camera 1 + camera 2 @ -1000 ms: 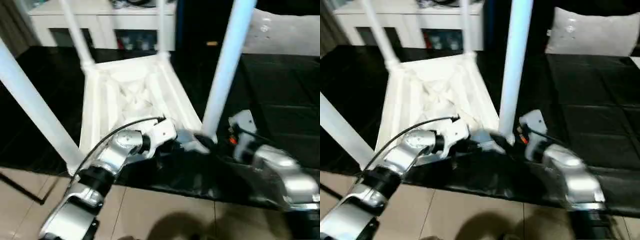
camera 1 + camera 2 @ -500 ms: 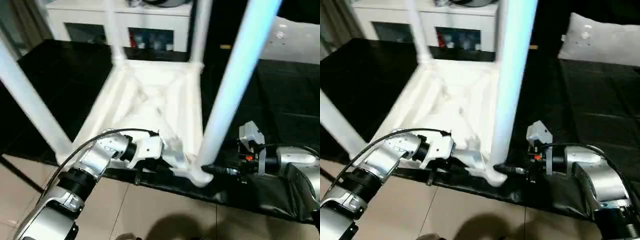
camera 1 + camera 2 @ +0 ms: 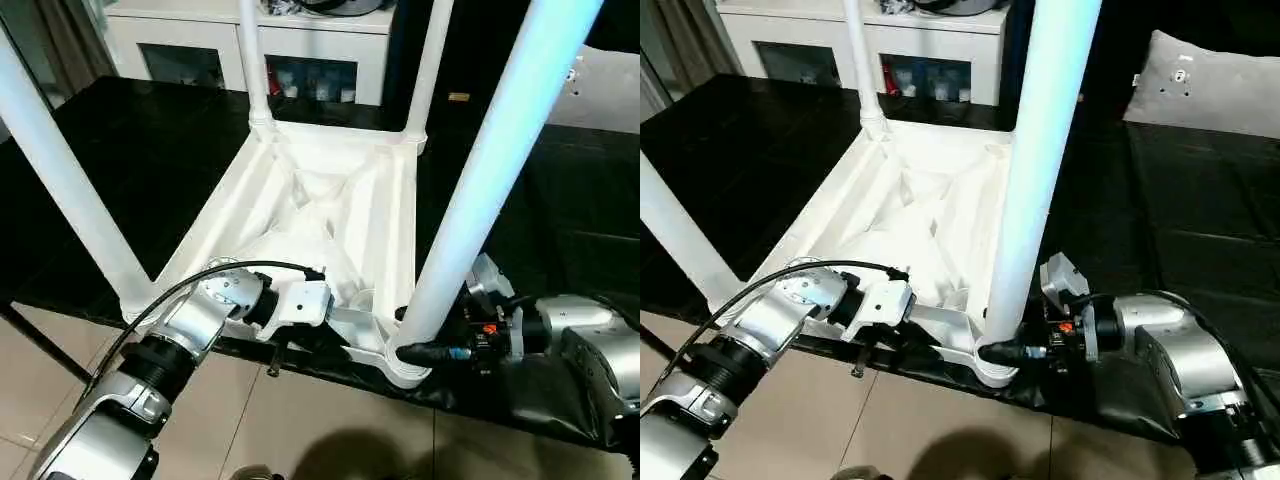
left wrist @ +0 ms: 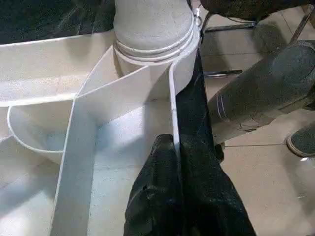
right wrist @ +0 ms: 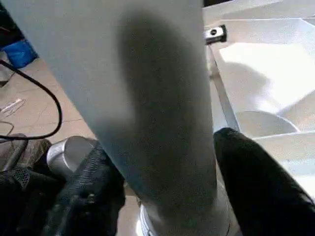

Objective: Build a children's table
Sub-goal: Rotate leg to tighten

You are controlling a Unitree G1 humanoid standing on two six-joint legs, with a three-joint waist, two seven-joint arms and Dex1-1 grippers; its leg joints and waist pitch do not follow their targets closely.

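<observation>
Upturned on the black-covered work surface (image 3: pixel 120 170): the children's table (image 3: pixel 320 215), ribbed underside facing up, four legs rising out of frame, near-right leg (image 3: pixel 1035 190) leaning slightly from upright in its corner socket. Left gripper (image 4: pixel 176 196) pinched shut on the thin near rim of the tabletop beside that socket. Right gripper (image 5: pixel 162 196) straddling the base of the near-right leg — black fingers (image 5: pixel 256 191) on either side, whether actually clamped cannot be told. Compared with a second ago: tabletop swung round — sides now running more squarely away from the camera — and near corner at the surface's front edge. White cabinet (image 3: pixel 300 50) behind.
</observation>
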